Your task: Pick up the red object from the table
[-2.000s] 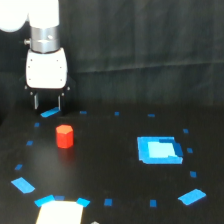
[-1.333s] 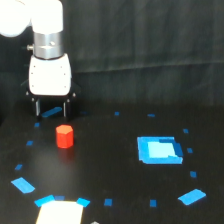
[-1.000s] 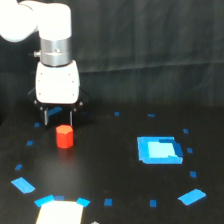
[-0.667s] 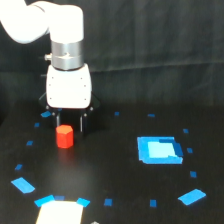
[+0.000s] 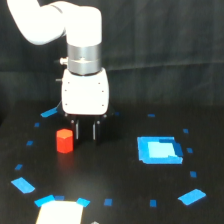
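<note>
The red object [image 5: 64, 140], a small stubby red-orange block, stands on the black table [image 5: 115, 175] towards the exterior view's left. My gripper [image 5: 86, 131] hangs below the white arm body [image 5: 85, 92], its dark fingers [image 5: 95, 131] pointing down close to the table. The fingers stand apart with nothing between them, so the gripper is open and empty. The block is just to the exterior view's left of the fingers, beside them and not between them. I cannot tell whether the nearer finger touches it.
A bright blue rectangle [image 5: 158, 149] lies on the table to the exterior view's right. Small blue tape marks [image 5: 23, 184] ring the work area, one of them at the lower right [image 5: 192, 196]. A white object [image 5: 59, 212] sits at the bottom edge.
The arm has swung to the exterior view's right and come lower, from behind the red block to just right of it. The block has shifted slightly towards the camera; the blue rectangle has not moved.
</note>
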Tool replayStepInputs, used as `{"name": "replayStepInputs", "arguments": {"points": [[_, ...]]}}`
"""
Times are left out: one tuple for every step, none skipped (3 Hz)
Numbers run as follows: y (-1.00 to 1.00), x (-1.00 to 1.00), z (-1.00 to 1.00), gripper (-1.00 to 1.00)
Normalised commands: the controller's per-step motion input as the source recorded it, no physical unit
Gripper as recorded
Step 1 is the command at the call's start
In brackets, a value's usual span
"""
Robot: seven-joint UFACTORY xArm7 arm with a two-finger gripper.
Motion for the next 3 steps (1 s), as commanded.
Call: {"name": "replayStepInputs", "arguments": {"points": [[1.0, -0.2, -0.26, 0.67], [1.0, -1.0, -0.07, 1.0], [-0.32, -1.0, -0.49, 1.0]]}}
